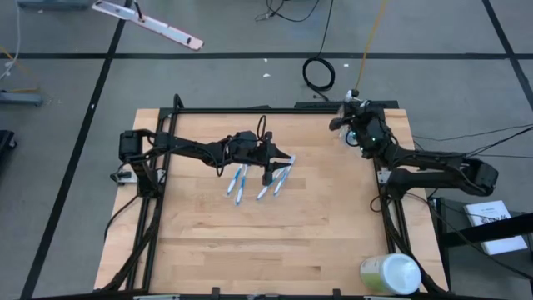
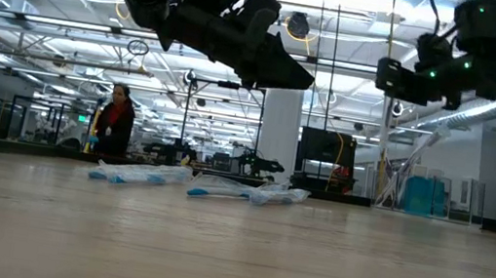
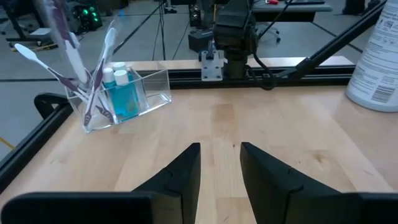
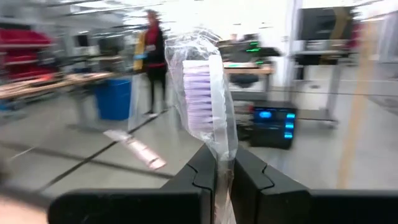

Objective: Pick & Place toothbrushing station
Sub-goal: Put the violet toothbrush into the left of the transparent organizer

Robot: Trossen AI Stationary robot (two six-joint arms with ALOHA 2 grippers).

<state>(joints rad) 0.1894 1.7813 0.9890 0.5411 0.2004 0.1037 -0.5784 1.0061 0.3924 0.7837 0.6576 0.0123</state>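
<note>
Several wrapped blue-and-white toothbrushes [image 1: 256, 180] lie flat on the wooden table near its middle; they also show in the low view [image 2: 192, 184]. My left gripper [image 3: 221, 155] is open and empty, hanging above them [image 1: 287, 157]. A clear plastic cup [image 3: 134, 93] with toothbrushes and white-capped teal bottles stands at the table's far right corner [image 1: 353, 138]. My right gripper [image 4: 225, 163] is beside that cup [image 1: 344, 122], raised above the table, shut on a wrapped toothbrush [image 4: 202, 87] with pale purple bristles. My right gripper pinches the wrapped toothbrush between its two fingers, on the neck just below the bristle head [image 4: 222, 149]. The head and its clear wrapper stick out past the fingertips. The brush is lifted clear of the table; its handle end is hidden behind the fingers.
A large pale green-and-white round container [image 1: 390, 273] lies at the table's near right corner and shows in the left wrist view [image 3: 379, 62]. A black frame rail [image 1: 250, 110] runs along the table's far edge. A person [image 2: 113, 119] stands in the room beyond.
</note>
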